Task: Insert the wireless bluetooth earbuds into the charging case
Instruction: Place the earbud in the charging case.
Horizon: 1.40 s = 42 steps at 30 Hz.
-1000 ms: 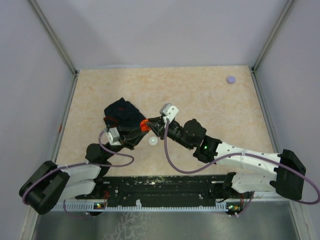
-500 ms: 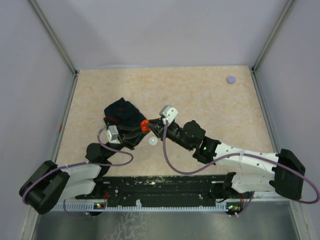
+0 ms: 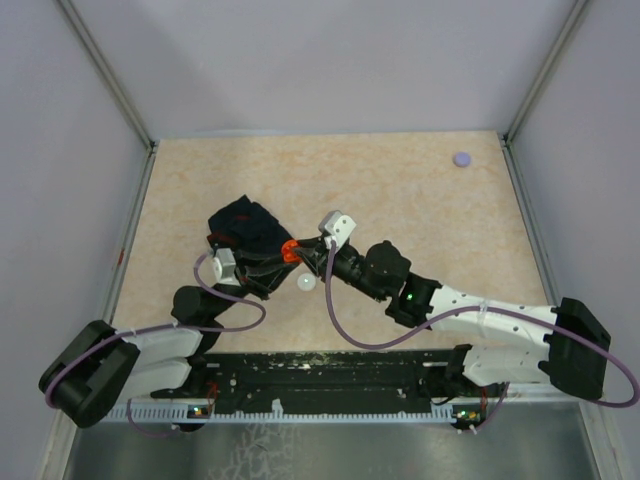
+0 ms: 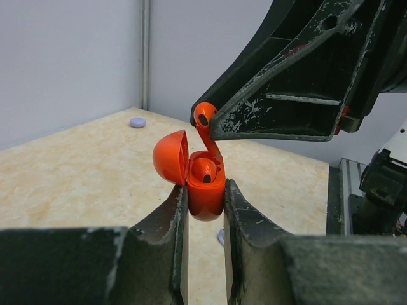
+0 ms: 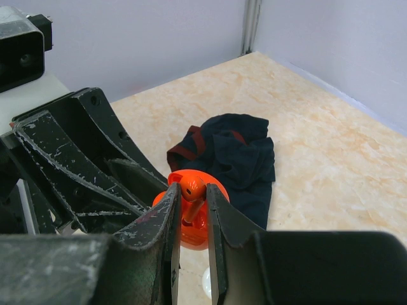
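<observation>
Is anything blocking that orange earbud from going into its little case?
Nothing visible. The left claw pinches the case, lid flipped open; the earbud in the right claw has its stem at the opening, beside another earbud already seated.

**The Count, Kind by Kind**

One desk (image 3: pixel 400 200). Two arms stand at its near edge: a left arm (image 3: pixel 150 355) and a right arm (image 3: pixel 490 322). Each trails one purple cable, so two cables in all.

One case (image 4: pixel 205 194), orange-red, with a single lid. Two earbuds of the same colour show: a first earbud (image 4: pixel 205 170) and a second earbud (image 4: pixel 203 117).

One dark cloth (image 3: pixel 245 228) with red trim. Two small round pieces lie on the desk: one lavender disc (image 3: pixel 461 158) and one white piece (image 3: pixel 306 283).
</observation>
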{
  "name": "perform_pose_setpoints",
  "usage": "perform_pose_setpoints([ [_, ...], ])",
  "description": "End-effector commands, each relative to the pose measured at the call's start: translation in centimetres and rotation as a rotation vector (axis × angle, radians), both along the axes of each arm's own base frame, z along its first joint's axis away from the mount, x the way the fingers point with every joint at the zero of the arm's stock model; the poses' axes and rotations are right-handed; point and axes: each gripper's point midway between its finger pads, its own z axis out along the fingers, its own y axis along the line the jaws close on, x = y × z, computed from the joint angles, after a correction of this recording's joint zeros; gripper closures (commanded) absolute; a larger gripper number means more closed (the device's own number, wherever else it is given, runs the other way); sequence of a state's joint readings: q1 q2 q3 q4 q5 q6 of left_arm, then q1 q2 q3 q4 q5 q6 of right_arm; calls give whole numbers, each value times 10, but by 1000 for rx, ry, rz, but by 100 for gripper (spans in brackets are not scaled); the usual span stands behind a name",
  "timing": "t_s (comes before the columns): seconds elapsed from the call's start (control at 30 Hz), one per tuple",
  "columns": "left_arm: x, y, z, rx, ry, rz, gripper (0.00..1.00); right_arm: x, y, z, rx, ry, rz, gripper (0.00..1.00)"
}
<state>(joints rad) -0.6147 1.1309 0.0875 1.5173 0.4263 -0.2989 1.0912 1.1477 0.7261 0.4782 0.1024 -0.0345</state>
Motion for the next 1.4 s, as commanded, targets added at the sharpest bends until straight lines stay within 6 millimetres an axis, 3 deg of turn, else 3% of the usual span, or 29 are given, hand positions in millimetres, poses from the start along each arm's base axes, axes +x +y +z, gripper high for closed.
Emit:
perform_pose_setpoints([
  [0.0,-11,11,52,-148,-153,6,100,-7,4,7,20,-23,31,89],
  [0.87,-8,18,50,-146,-147,49,100,-18,0,10,27,-22,74,87],
  [1.37,-13,16,47,-109,-184,38,100,-22,6,8,-12,-16,114,71],
])
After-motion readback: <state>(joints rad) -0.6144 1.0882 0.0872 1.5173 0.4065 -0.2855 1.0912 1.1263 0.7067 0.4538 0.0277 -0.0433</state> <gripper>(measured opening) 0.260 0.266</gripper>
